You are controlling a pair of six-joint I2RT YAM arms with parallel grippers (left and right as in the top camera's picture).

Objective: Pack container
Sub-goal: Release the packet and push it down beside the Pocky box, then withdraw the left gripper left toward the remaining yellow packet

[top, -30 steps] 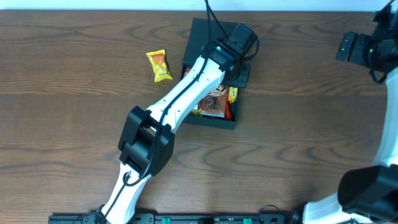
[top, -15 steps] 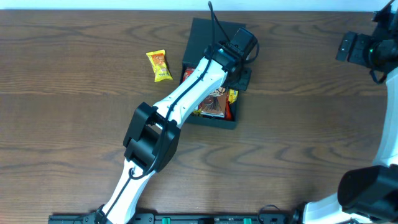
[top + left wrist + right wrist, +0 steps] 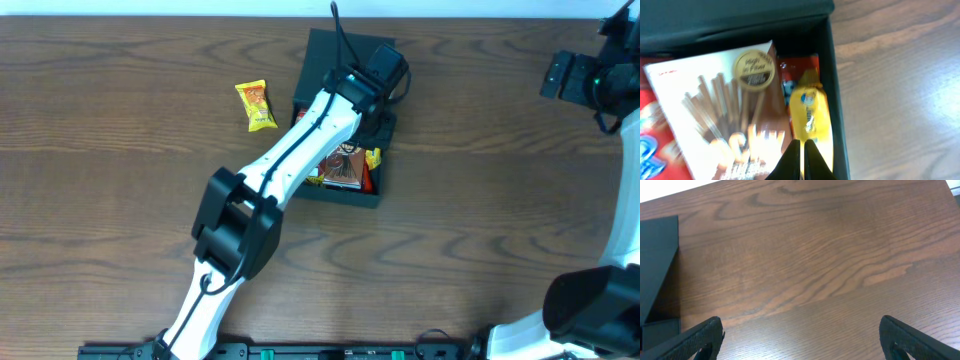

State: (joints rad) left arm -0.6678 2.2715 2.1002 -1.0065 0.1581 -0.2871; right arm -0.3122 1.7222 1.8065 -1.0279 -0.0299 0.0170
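Note:
The black container (image 3: 345, 190) lies at the table's middle back with its flap lid (image 3: 330, 55) folded open. Inside are a brown biscuit-stick box (image 3: 725, 110), a yellow packet (image 3: 810, 110) and a red packet (image 3: 800, 67) along the right wall (image 3: 836, 100). My left gripper (image 3: 801, 146) hovers just above the yellow packet, shut with nothing between its fingers. In the overhead view, the left gripper (image 3: 380, 122) shows at the container's right side. My right gripper (image 3: 805, 340) stands wide open over bare table at the far right, empty.
A loose yellow-orange snack packet (image 3: 256, 105) lies on the table left of the container. The left arm (image 3: 290, 160) stretches diagonally over the container from the front. The right arm (image 3: 590, 80) sits at the back right. The lid's edge (image 3: 657, 255) shows in the right wrist view.
My left gripper swung slightly right over the container's right side, then back left. It stayed shut. The right arm has not moved.

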